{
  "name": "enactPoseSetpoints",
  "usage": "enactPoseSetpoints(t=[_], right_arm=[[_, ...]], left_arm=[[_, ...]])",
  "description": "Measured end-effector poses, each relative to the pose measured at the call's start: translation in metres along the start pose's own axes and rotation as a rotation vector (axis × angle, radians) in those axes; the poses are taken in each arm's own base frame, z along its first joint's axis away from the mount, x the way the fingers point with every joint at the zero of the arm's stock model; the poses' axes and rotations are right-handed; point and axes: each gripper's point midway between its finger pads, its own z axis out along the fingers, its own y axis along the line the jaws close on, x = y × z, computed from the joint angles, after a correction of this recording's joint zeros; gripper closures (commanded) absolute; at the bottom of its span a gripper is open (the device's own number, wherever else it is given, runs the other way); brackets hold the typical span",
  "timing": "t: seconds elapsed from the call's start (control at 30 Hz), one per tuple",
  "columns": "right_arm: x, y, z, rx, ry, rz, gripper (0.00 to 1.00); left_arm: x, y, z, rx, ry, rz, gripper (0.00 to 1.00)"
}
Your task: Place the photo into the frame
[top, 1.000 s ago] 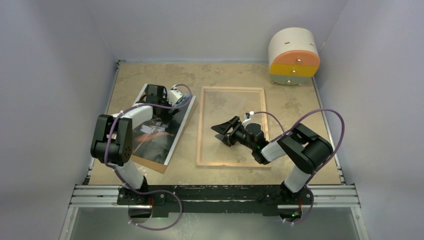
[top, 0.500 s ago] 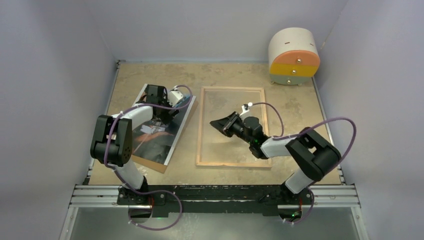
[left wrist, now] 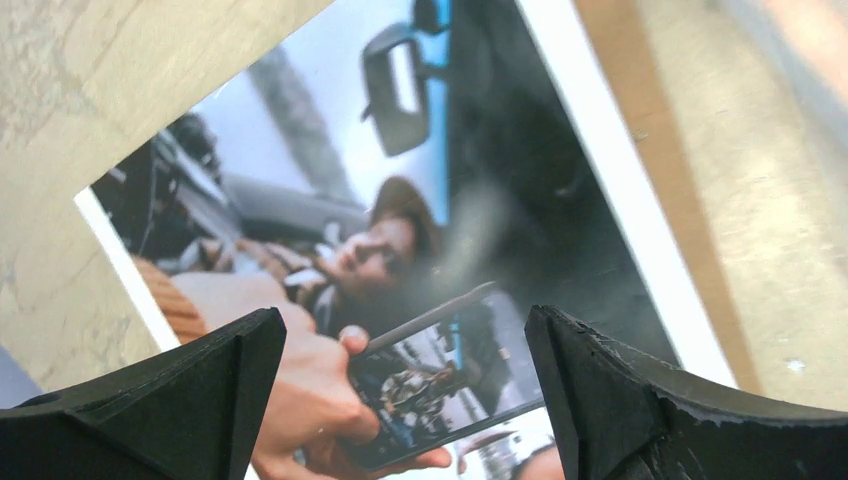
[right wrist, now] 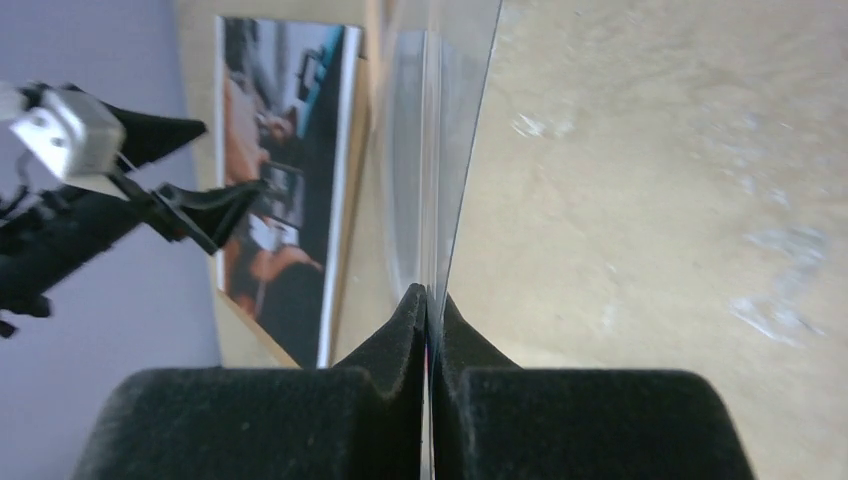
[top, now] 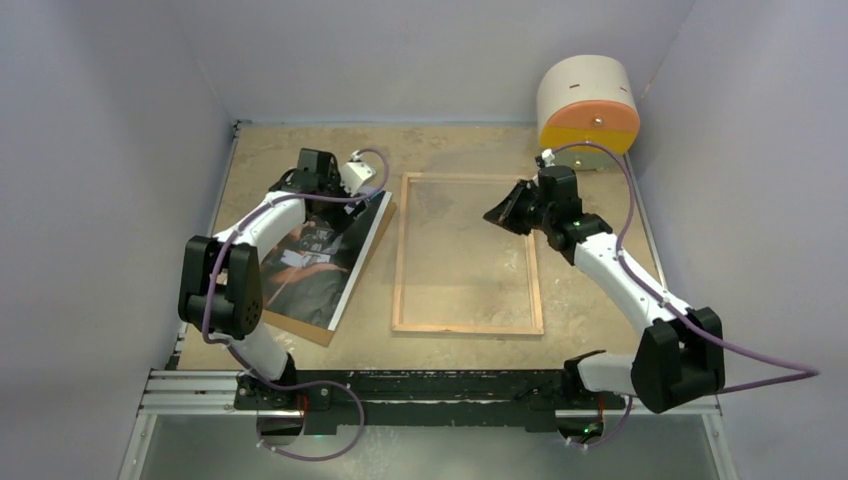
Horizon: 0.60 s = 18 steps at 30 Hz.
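The photo (top: 312, 262) lies at the left on a brown hardboard sheet (top: 358, 262); its white border and dark picture fill the left wrist view (left wrist: 400, 200). My left gripper (top: 330, 200) hovers open over the photo's far end, and between its fingers (left wrist: 405, 330) there is only the print below. The frame (top: 400, 260) lies flat mid-table, wood-coloured side up. My right gripper (top: 502, 214) is at the frame's far right corner. In the right wrist view it (right wrist: 430, 295) is shut on the edge of a thin clear pane (right wrist: 430, 150), seen edge-on.
A round white, orange and yellow drawer unit (top: 588, 100) stands at the back right, just behind the right wrist. Grey walls close in the tan table (top: 580, 230) on three sides. The arm bases sit on the rail at the near edge.
My right gripper has shut and swung from the middle of the frame to its far right corner. The left gripper has shifted slightly toward the photo's far end, still open.
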Motion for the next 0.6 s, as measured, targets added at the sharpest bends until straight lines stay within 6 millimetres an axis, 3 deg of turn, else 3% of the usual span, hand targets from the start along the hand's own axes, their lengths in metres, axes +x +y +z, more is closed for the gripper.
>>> enactPoseSetpoints(t=[0.07,0.3,0.6], right_arm=[[-0.001,-0.009,-0.010,0.046,0.028,-0.035,1.00],[0.027,-0.045,-0.032,0.155,0.176,-0.066,1.00],[0.032,-0.057,-0.034,0.183,0.206,-0.075,1.00]], left_arm=[[-0.008,-0.008,-0.001,0.015,-0.018,0.000,0.00],[-0.028,-0.067,0.006,0.126,-0.046,0.059,0.00],[0.003,-0.101,0.024,0.163,0.025,0.102,0.00]])
